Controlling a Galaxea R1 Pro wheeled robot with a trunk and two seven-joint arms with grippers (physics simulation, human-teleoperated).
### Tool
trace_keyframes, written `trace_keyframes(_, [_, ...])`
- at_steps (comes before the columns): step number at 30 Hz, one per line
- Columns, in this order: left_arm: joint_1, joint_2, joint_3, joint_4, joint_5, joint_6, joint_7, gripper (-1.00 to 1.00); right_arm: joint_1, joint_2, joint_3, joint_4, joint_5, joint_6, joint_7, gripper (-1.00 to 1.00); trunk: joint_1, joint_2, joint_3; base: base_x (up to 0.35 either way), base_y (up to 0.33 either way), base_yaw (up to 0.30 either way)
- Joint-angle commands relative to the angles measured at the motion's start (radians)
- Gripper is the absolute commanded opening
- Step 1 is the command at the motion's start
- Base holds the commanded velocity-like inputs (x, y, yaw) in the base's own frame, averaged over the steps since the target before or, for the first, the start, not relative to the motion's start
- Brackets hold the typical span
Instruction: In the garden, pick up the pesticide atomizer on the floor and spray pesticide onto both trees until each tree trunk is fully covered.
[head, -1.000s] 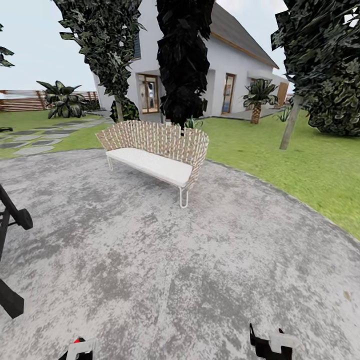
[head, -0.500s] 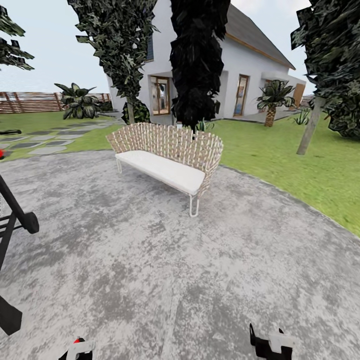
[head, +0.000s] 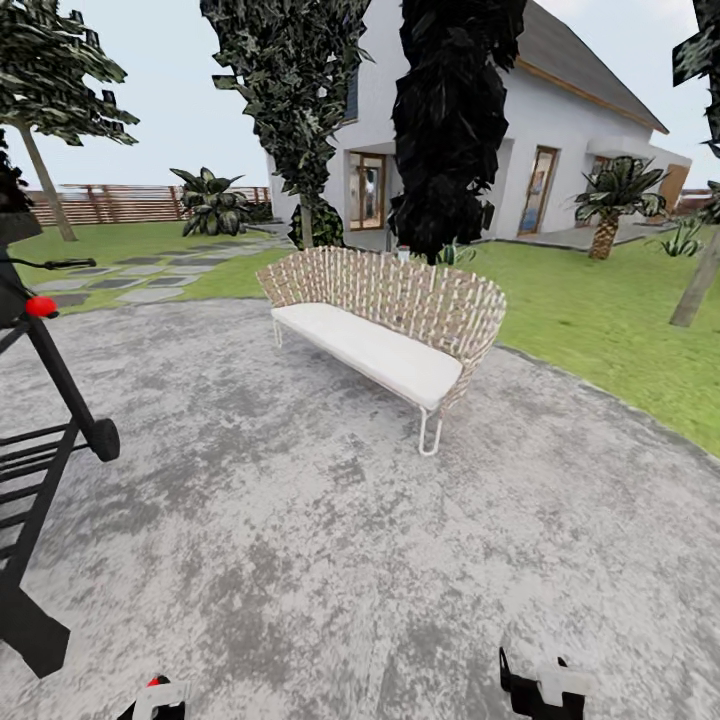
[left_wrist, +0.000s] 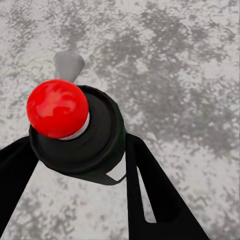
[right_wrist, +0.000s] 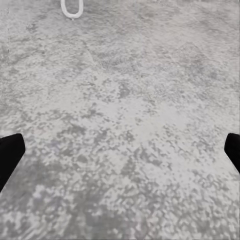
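The pesticide atomizer (left_wrist: 95, 140) has a dark round body, a red ball on top and a light grey nozzle. It sits between the black fingers (left_wrist: 150, 195) of my left gripper (left_wrist: 82, 167), which is shut on it, low over grey paving. In the head view that left gripper (head: 160, 697) shows at the bottom edge with a red speck on it. My right gripper (right_wrist: 120, 150) is open, fingertips far apart over bare paving, and its tips (head: 540, 690) show at the bottom right. Trees with pale trunks stand on the lawn at far left (head: 45, 180) and at the right edge (head: 697, 285).
A wicker bench (head: 390, 320) with a white seat stands ahead on the round paved area. A black wheeled metal frame (head: 45, 440) with a red knob is close at my left. A dark conifer (head: 450, 130), a palm (head: 605, 205) and a white house (head: 560, 160) lie beyond.
The whole head view has swung to the left: the bench now sits further right in the picture and more of the black frame shows. Both grippers keep their places.
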Motion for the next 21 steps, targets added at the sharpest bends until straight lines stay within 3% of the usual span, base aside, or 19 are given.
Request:
trace_keyframes(1, [-0.001,0.0,-0.002,0.001,0.01,-0.003,-0.002,-1.0,0.0,0.0,-0.005,0.0,0.001,-0.003,0.002,1.0,0.0,0.0,-0.001,0.341,0.0,0.276])
trace_keyframes(21, [-0.001,0.0,-0.002,0.001,0.011,-0.003,-0.001,-1.0,0.0,0.0,-0.005,0.0,0.001,-0.003,0.002,1.0,0.0,0.0,0.0,0.341,0.0,0.274])
